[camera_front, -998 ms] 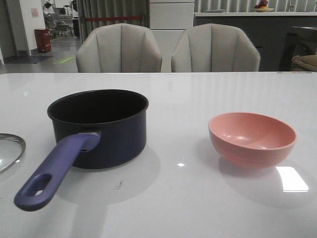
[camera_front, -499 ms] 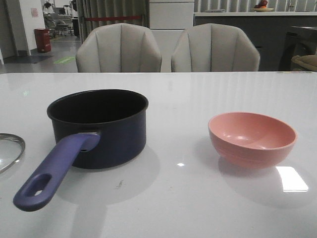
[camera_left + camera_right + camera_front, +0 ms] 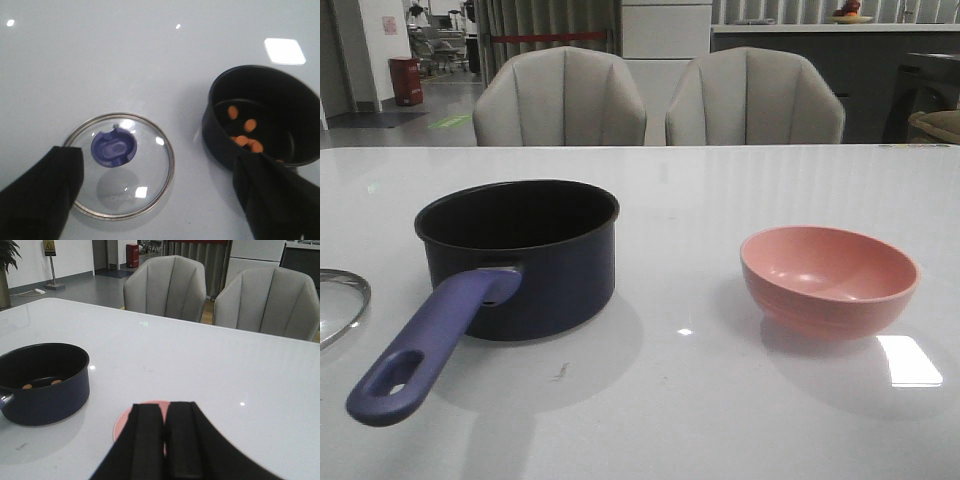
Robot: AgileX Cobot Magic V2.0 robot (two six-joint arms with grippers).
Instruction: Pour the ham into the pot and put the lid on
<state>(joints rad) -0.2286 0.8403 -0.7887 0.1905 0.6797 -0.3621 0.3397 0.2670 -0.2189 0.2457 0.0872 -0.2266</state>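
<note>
Ham [image 3: 245,134] pieces, small orange-pink chunks, lie scattered on the floor of the dark navy pot [image 3: 520,255], which stands upright on the white table [image 3: 700,400] with its long purple-blue handle reaching toward the camera. The left gripper [image 3: 165,200] hangs above the table with its two black fingers [image 3: 40,192] spread wide, holding nothing; the lid sits between them in that view, and the far finger overlaps the pot's near edge. The right gripper [image 3: 165,440] has its fingers pressed almost together with only a thin slit between them, gripping nothing, poised above the pink bowl [image 3: 830,280].

The lid [image 3: 121,171] lies flat on the table just beside the pot, clear glass with a metal rim, a blue notched knob facing up and faint white lettering.

Only the wrist views look into the pot and reveal the ham. The front view shows just the lid's edge at the left margin, the empty-looking bowl well apart to the right, and neither gripper. Two grey chairs [image 3: 560,100] stand behind the table.
</note>
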